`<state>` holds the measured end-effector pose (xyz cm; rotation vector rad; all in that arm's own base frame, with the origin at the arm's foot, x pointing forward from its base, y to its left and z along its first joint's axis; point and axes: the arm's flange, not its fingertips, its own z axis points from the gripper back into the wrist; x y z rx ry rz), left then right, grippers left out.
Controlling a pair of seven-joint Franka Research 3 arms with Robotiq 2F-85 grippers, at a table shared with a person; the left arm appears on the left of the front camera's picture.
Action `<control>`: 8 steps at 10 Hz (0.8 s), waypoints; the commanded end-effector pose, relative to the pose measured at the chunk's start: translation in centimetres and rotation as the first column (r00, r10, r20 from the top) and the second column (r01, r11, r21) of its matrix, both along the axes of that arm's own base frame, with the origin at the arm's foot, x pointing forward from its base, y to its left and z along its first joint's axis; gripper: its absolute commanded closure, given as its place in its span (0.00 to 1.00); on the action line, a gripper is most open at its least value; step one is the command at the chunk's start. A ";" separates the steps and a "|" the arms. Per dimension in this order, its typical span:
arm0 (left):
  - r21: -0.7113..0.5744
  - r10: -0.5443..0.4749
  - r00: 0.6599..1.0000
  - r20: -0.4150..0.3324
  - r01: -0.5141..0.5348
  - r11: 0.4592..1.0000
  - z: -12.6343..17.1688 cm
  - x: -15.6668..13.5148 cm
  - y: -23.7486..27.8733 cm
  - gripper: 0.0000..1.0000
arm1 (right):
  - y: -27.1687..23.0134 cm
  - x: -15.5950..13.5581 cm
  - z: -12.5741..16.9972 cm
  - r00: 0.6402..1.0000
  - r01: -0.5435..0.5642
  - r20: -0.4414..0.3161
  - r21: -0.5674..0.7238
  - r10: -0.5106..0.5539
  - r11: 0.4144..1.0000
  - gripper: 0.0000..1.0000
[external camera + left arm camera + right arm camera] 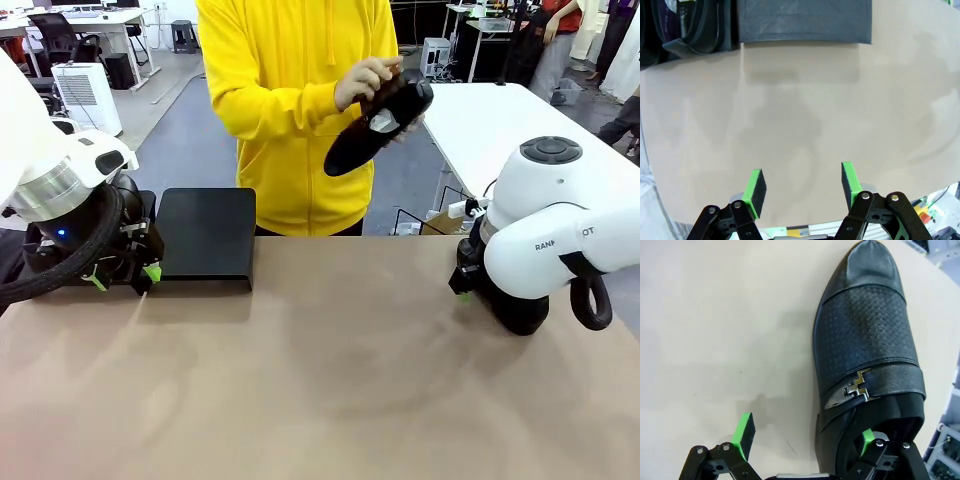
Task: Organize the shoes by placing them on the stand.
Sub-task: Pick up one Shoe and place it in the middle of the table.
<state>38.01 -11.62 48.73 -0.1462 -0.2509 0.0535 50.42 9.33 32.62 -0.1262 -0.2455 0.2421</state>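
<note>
Right tool (806,436) straddles the shoe (867,355) — one finger inside.

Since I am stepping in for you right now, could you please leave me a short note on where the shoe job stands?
Left gripper: open, empty, high over the table in front of the stand.
Right gripper: open, one of its fingers inside the table shoe, the other outside; not yet clamped.
Person's hand: holds the held shoe in the air.
Done: a stored shoe seems to sit on the stand's other section; this section is bare.
Left: grip and place the table shoe, then likely the held one.
</note>
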 end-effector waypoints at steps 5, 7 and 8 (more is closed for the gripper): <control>-0.003 -0.005 1.000 0.009 0.005 1.000 -0.1 -0.1 0.2 0.22 | -2.7 -3.2 5.9 0.986 0.144 0.080 0.016 -0.145 0.989 0.00; -0.003 -0.005 1.000 0.009 0.005 1.000 -0.1 -0.1 0.2 0.22 | -3.9 -3.8 7.3 0.976 0.190 0.104 0.031 -0.192 0.981 0.00; -0.003 -0.005 1.000 0.009 0.005 1.000 -0.1 -0.1 0.2 0.22 | -4.6 -4.0 7.6 0.970 0.209 0.115 0.040 -0.212 0.977 0.00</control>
